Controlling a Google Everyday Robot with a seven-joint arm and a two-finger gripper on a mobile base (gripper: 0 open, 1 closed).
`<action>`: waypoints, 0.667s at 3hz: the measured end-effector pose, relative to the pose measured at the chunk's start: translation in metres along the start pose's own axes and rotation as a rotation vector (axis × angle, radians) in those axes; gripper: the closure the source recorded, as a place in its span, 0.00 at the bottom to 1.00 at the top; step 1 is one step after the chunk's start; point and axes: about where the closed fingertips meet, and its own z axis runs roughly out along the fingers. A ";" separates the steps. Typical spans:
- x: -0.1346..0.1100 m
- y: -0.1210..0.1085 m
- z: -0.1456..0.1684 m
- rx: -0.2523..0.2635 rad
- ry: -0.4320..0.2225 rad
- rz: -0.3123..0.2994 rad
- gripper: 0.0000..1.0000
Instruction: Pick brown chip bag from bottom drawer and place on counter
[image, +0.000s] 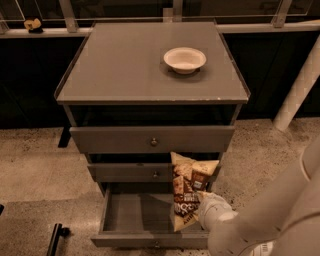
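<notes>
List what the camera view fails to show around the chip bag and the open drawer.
Pincer, at the brown chip bag's lower right over the bottom drawer: its hold is hidden by its own white casing.
Bottom drawer's right side: covered by bag and arm.
Bag lettering: too small and creased to read.
Arm: cut off by right and bottom edges.

The counter (125, 70) is smooth matt grey, and the 3 drawer fronts match, the bottom drawer (130, 215) included. The bowl (184, 59) right of its centre is dull cream. The brown chip bag (186, 192) is crinkly, slightly glossy film. The gripper (202, 205), smooth white plastic, sits against the bag below the counter's front-right corner.
</notes>
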 end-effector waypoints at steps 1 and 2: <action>-0.003 -0.021 -0.010 0.043 0.021 -0.046 1.00; -0.013 -0.046 -0.020 0.083 0.025 -0.098 1.00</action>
